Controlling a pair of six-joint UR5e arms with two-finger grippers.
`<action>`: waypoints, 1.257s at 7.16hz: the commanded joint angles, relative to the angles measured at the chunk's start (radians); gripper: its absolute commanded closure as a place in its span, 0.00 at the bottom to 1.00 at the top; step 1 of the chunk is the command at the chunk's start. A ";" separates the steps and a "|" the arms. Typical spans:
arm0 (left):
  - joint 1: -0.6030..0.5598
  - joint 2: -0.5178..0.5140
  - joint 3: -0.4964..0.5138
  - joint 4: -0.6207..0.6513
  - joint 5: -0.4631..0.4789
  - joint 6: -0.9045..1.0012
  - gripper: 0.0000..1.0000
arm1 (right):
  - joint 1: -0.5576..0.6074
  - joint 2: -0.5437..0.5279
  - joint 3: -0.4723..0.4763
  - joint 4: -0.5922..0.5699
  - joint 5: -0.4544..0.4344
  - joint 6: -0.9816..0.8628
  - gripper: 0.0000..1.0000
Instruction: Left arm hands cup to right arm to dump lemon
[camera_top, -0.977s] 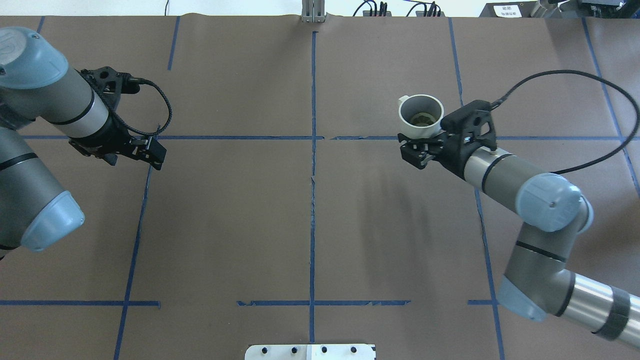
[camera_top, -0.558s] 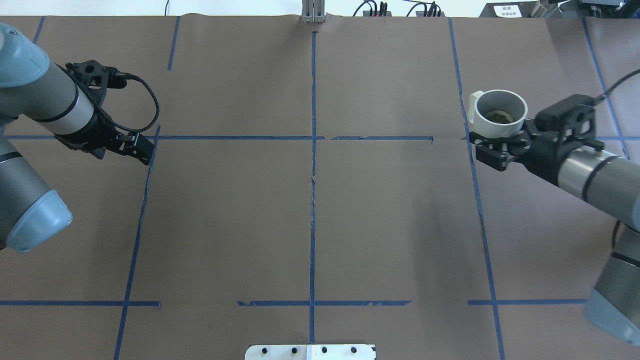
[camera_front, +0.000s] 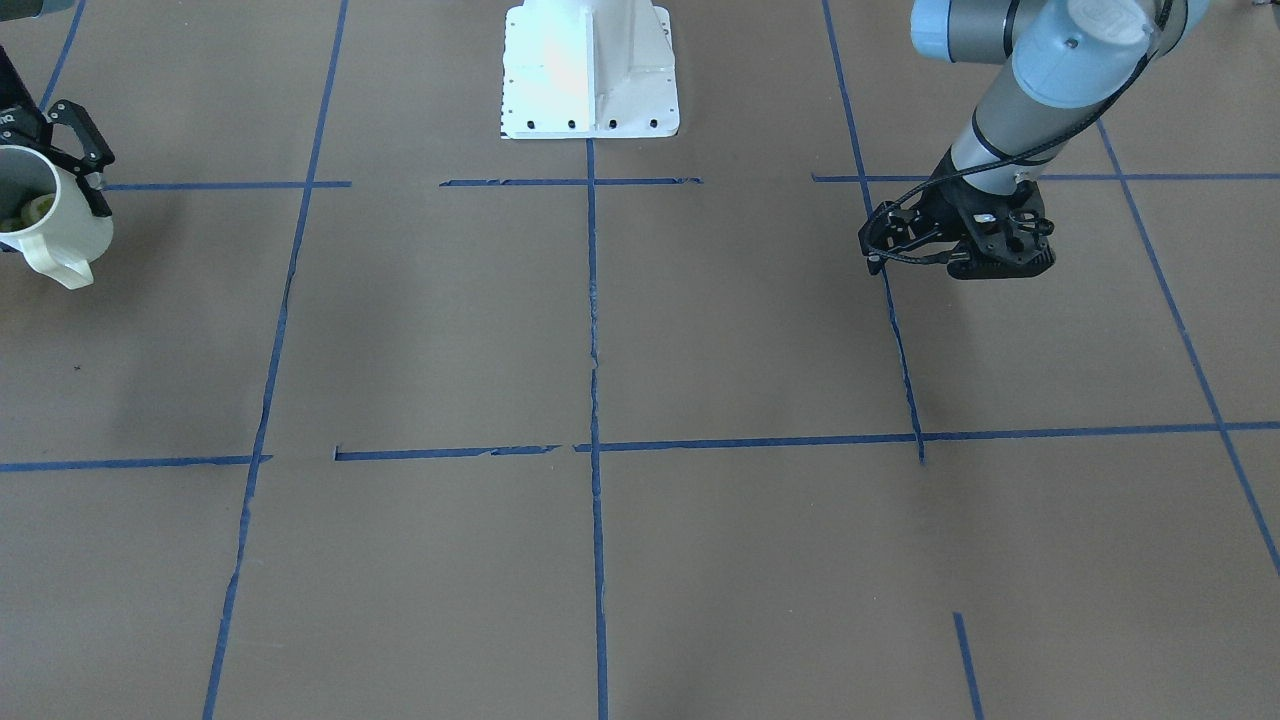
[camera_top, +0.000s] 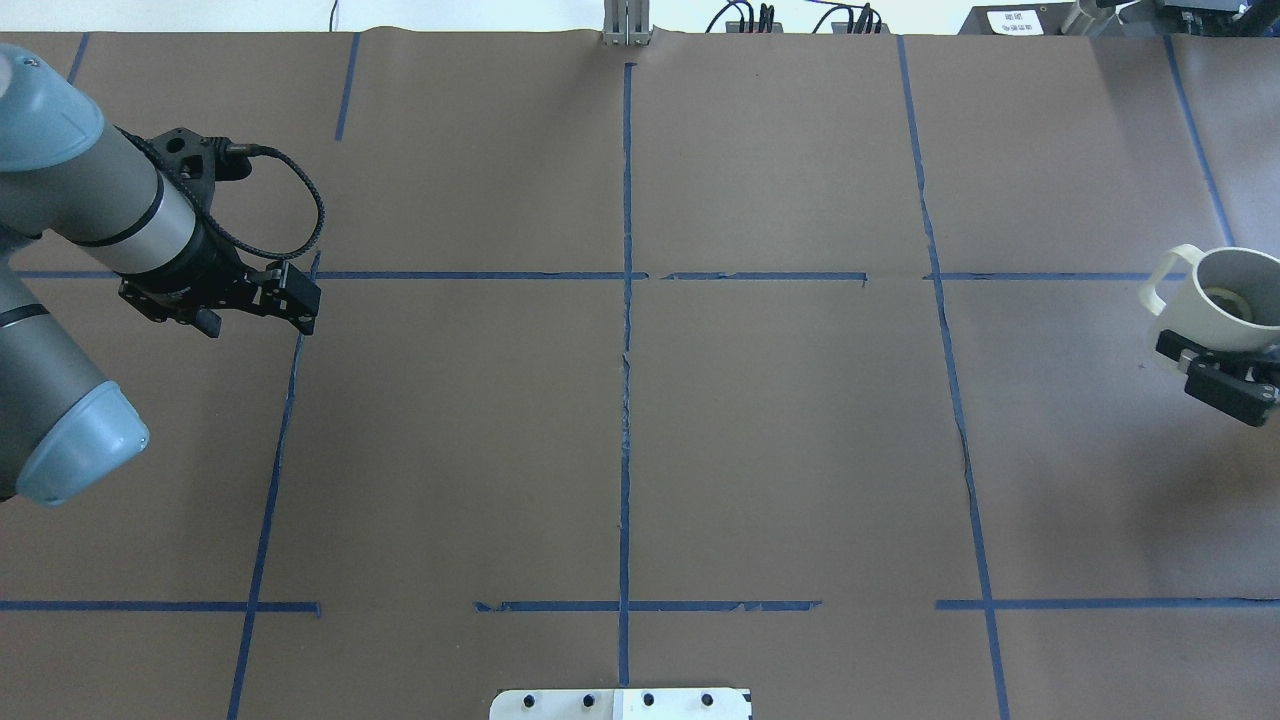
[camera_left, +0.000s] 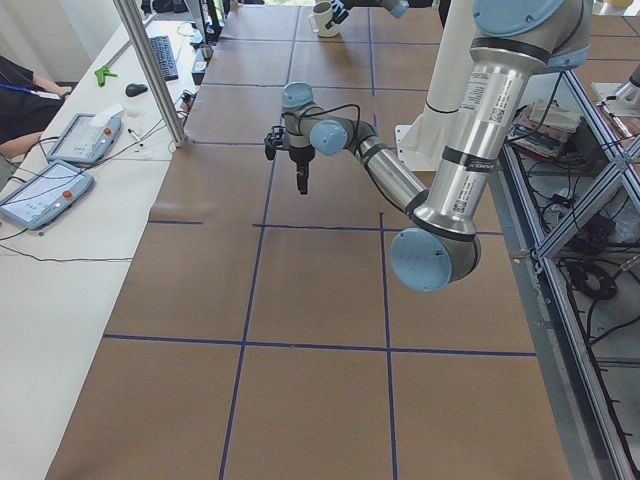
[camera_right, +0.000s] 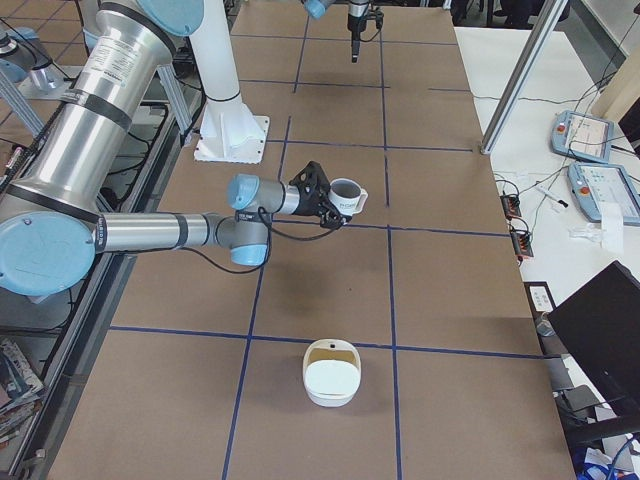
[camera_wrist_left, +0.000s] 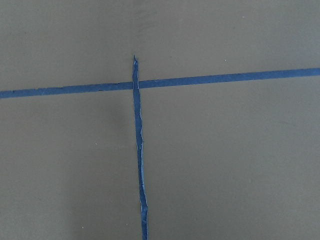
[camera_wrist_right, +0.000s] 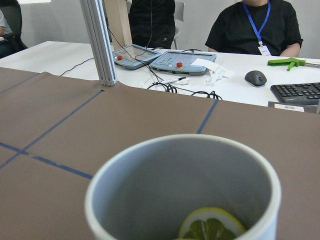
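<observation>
The right claw grips the white cup at the overhead view's right edge. Its wrist view clearly shows the lemon slice inside. The left claw hovers well apart; it is open.

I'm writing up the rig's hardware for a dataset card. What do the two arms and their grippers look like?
Both arms are silver-grey tubes with pale blue joint caps and black bands. The left arm ends in the left gripper, which is wide, cage-like and black, with a thin looped black cable. The right arm carries the right gripper, which is of the same kind, black and two-fingered.
</observation>
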 joint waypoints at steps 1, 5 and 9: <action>0.002 -0.003 -0.004 -0.006 -0.026 -0.041 0.00 | 0.022 -0.024 -0.320 0.426 0.004 0.126 0.91; 0.009 -0.020 0.011 -0.011 -0.024 -0.055 0.00 | 0.096 -0.004 -0.584 0.711 0.005 0.439 0.92; 0.019 -0.020 0.014 -0.012 -0.021 -0.055 0.00 | 0.183 0.064 -0.593 0.718 0.005 0.849 0.92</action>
